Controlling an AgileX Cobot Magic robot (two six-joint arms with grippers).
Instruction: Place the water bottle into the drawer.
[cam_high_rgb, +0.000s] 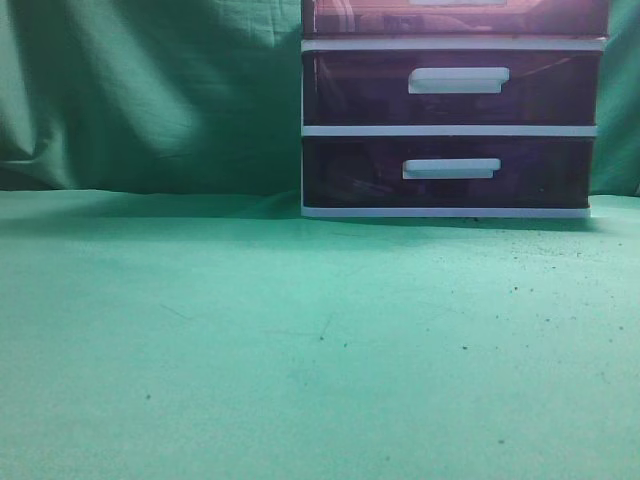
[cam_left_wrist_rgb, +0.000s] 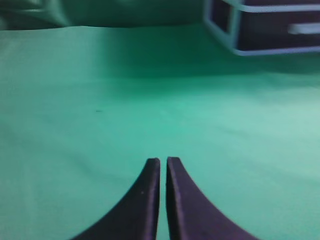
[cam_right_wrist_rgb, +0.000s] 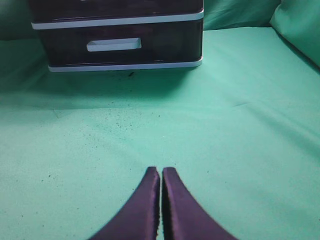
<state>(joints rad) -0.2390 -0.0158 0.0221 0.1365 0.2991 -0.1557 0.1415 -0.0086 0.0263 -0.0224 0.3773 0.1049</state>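
The white-framed drawer unit (cam_high_rgb: 450, 130) stands at the back right of the green cloth. Only the bottom strip of its top drawer (cam_high_rgb: 455, 17), reddish-brown, shows at the upper edge of the exterior view, and it looks shut. The water bottle is not in any view. My left gripper (cam_left_wrist_rgb: 163, 160) is shut and empty, low over bare cloth, with the unit (cam_left_wrist_rgb: 265, 30) far ahead to its right. My right gripper (cam_right_wrist_rgb: 161, 170) is shut and empty over the cloth, with the unit (cam_right_wrist_rgb: 117, 45) ahead and slightly left. Neither gripper shows in the exterior view.
Two darker purple drawers with white bar handles (cam_high_rgb: 458, 80) (cam_high_rgb: 451, 168) sit below the top one, both shut. A green cloth (cam_high_rgb: 250, 340) covers the table and hangs as a backdrop (cam_high_rgb: 150, 90). A cloth fold rises at the right (cam_right_wrist_rgb: 300, 25).
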